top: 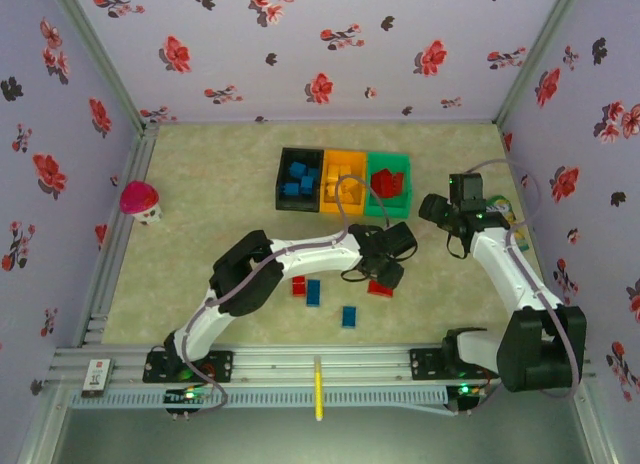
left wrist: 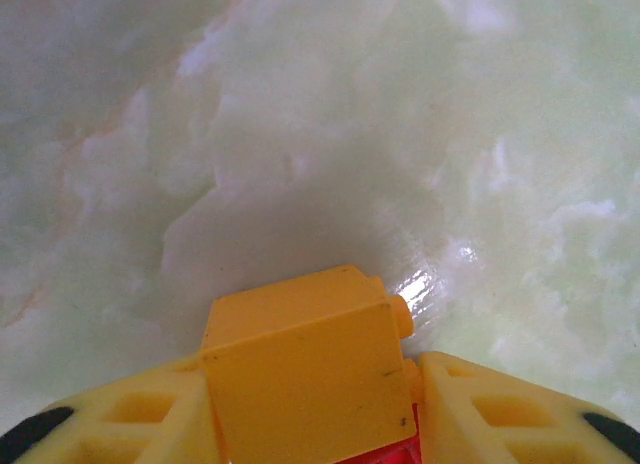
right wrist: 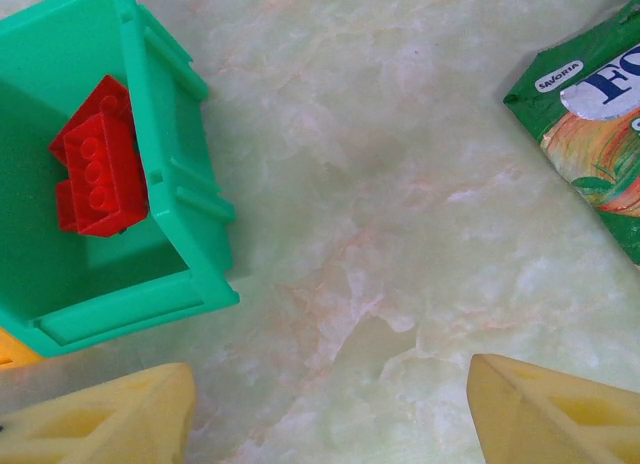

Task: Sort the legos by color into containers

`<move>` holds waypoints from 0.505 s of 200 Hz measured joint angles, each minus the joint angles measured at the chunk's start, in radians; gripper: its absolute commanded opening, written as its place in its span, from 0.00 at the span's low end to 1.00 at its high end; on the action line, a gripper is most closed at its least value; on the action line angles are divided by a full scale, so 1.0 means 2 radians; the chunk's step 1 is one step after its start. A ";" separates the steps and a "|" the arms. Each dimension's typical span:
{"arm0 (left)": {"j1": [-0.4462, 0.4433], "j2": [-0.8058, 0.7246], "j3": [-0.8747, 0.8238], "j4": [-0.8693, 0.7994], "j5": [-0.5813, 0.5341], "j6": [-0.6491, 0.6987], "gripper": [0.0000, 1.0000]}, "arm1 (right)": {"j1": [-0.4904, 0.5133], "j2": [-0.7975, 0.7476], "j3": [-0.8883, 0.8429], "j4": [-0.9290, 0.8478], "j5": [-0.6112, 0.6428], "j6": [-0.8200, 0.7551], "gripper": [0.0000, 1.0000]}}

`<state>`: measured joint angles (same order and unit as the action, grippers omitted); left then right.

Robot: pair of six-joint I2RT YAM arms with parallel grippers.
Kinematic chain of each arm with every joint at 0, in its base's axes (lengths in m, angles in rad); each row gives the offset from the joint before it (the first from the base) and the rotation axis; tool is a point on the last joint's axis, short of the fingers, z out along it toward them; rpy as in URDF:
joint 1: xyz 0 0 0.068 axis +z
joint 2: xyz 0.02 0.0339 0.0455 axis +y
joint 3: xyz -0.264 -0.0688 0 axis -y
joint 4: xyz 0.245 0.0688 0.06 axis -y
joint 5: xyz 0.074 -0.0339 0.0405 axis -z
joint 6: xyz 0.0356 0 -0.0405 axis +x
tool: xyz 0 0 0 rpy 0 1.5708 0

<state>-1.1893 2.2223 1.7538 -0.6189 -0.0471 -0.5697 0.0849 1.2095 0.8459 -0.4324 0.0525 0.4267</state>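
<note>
My left gripper [top: 385,271] is low over the table in front of the bins, shut on an orange-yellow lego [left wrist: 300,364]. Its yellow fingers [left wrist: 130,424] press on both sides of the brick, and a bit of red [left wrist: 400,452] shows beneath. Loose legos lie nearby: a red one [top: 298,286], two blue ones [top: 313,292] [top: 349,316] and another red one [top: 380,288]. The black bin [top: 282,179] holds blue bricks, the orange bin [top: 345,167] stands beside it, and the green bin [right wrist: 190,214] holds red legos [right wrist: 95,164]. My right gripper [right wrist: 330,404] hangs open over bare table right of the green bin.
A green snack packet [right wrist: 590,114] lies to the right of my right gripper. A pink-topped mushroom toy [top: 140,200] stands at the far left by the wall. Flowered walls close in the table on three sides.
</note>
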 measured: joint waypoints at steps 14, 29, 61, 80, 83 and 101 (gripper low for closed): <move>0.000 0.000 0.001 -0.001 -0.003 0.000 0.39 | 0.000 0.000 0.000 -0.001 0.000 0.000 0.73; 0.000 0.000 0.001 -0.001 -0.006 0.001 0.38 | 0.000 -0.001 -0.001 -0.002 0.000 0.000 0.73; 0.005 0.000 0.002 -0.002 -0.014 0.006 0.37 | 0.000 -0.005 -0.002 -0.005 0.000 -0.004 0.72; 0.015 -0.003 0.003 -0.011 -0.021 0.019 0.36 | 0.000 -0.006 -0.002 -0.007 0.000 -0.004 0.72; 0.018 -0.003 0.004 -0.013 -0.023 0.021 0.36 | 0.000 -0.007 -0.002 -0.007 0.000 -0.004 0.72; 0.036 -0.008 0.015 -0.027 -0.036 0.038 0.36 | 0.000 -0.008 -0.002 -0.007 0.000 -0.004 0.72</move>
<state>-1.1164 2.2059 1.7840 -0.6724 -0.1196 -0.4938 0.0849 1.1931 0.8421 -0.4465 0.0517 0.4183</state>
